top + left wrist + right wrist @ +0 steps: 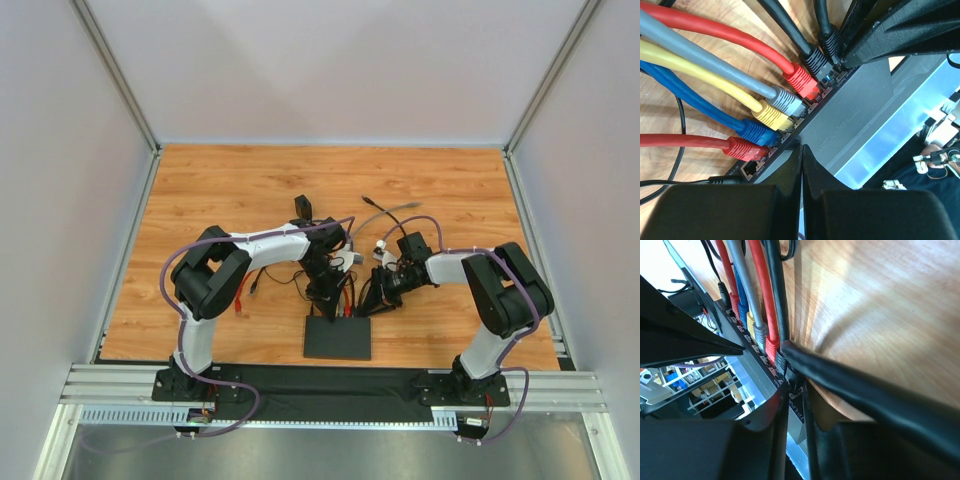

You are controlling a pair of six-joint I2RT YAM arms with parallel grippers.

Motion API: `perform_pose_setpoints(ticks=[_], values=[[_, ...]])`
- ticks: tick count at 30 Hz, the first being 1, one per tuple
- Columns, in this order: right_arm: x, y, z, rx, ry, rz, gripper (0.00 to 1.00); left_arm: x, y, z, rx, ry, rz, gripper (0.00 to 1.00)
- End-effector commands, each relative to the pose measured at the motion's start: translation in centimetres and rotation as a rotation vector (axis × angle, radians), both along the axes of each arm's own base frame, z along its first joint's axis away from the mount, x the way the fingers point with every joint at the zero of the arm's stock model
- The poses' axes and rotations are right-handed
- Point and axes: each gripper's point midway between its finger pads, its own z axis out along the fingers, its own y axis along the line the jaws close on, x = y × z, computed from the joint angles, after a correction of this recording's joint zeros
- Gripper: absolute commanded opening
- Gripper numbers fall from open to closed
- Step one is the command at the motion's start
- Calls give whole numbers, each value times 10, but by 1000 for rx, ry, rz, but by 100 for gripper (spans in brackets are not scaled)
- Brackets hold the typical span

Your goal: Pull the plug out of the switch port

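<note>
The switch (337,338) is a flat black box lying near the front of the table, with its socket row on the far edge. Red, blue, yellow, grey, red and two black plugs sit in the sockets (790,107). My left gripper (801,148) is shut and empty, with its tips on the switch's top (860,105) near the left red plug (746,148). My right gripper (796,387) is closed around the end black plug (794,374) at the switch's right corner (747,367). That plug is still seated in its port (832,42).
Coloured cables (345,290) fan out from the switch across the wooden table (200,190). A small black cube (303,207) and a loose grey cable (392,210) lie farther back. White walls enclose the table, and a metal rail (330,385) runs along the front.
</note>
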Motion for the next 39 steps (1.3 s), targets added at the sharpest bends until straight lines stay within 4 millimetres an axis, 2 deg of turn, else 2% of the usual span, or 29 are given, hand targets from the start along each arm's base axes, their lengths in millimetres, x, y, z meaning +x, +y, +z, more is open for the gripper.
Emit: perform_pose_setpoints(ticks=[1,10,11,13,20,25,30,36,39], values=[[-1,3,-1,29,2,13,16,-1,1,-8,16,-3,-6,0],[1,6,0,44,0,15,11,0,0,-10,14,-3,-13,0],[1,5,0,40,0,13,14,0,0,-10,12,-1,-14,0],[1,4,0,32,-5,13,28,0,0,-11,14,-1,-15,0],[4,5,2,30,-4,18,32,-1,1,-13,15,5,-19,0],[1,8,-7,29,32,33,29,-1,-1,-15,11,8,-19,0],[3,10,-5,37,31,36,26,-1,-2,-16,7,13,-16,0],[1,9,-6,34,37,37,15,-2,-1,-17,3,11,-18,0],[2,9,-5,35,31,34,6,-2,-1,-17,1,11,-18,0]])
